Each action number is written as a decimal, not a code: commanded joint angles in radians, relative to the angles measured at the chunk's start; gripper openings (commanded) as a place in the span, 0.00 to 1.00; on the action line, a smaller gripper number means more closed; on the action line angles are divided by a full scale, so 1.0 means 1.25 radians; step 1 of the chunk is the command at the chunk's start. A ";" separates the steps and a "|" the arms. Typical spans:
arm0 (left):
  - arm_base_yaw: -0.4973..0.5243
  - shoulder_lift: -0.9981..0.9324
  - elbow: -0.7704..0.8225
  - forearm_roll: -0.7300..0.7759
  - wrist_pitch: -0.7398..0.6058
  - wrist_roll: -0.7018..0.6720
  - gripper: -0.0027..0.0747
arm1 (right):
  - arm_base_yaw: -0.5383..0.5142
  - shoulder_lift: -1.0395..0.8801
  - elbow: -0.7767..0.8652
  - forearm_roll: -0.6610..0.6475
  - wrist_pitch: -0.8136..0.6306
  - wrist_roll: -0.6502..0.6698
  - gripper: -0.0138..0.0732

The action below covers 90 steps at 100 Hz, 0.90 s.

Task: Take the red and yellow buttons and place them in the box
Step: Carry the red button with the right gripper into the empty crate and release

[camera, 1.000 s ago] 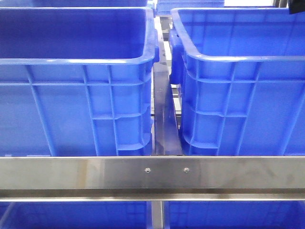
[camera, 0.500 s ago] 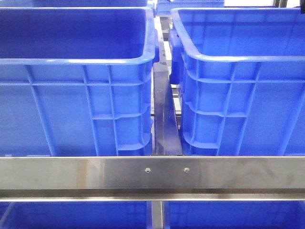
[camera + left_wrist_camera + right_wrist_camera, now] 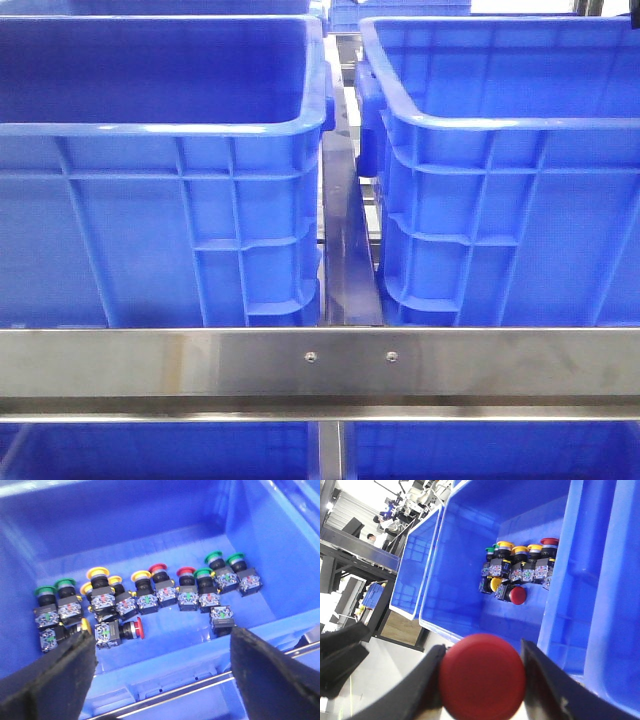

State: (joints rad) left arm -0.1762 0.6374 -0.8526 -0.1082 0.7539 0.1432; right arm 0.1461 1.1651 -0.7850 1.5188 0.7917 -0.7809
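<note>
The right hand [image 3: 482, 680] grips a red button [image 3: 482, 676] between its fingers, above a blue box [image 3: 485, 545] holding more buttons. The left hand [image 3: 160, 667] hangs wide open, holding nothing, over the same box's buttons [image 3: 145, 597].

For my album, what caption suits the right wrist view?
Right hand grips a red button above a blue crate of buttons.

In the front view both arms are out of frame and the near walls of the two blue crates [image 3: 150, 200] hide their contents, while in the right wrist view the red button [image 3: 482, 676] is blurred and cut off by the frame edge.
</note>
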 commanded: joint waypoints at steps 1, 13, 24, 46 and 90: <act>0.004 -0.038 0.004 -0.012 -0.073 -0.008 0.66 | -0.004 -0.015 -0.029 0.053 0.016 -0.014 0.27; 0.004 -0.073 0.016 -0.012 -0.073 -0.008 0.51 | -0.004 -0.015 -0.032 0.053 -0.007 -0.015 0.27; 0.004 -0.083 0.016 -0.012 -0.075 -0.008 0.32 | -0.004 -0.015 -0.053 0.053 -0.047 -0.045 0.27; 0.004 -0.083 0.016 -0.012 -0.075 -0.008 0.01 | -0.004 -0.015 -0.133 -0.031 -0.200 -0.138 0.27; 0.004 -0.083 0.016 -0.012 -0.071 -0.008 0.01 | -0.004 0.101 -0.170 -0.244 -0.654 -0.337 0.27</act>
State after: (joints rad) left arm -0.1715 0.5304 -0.8067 -0.1082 0.7428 0.1432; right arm 0.1461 1.2535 -0.9533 1.2225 0.0814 -1.1148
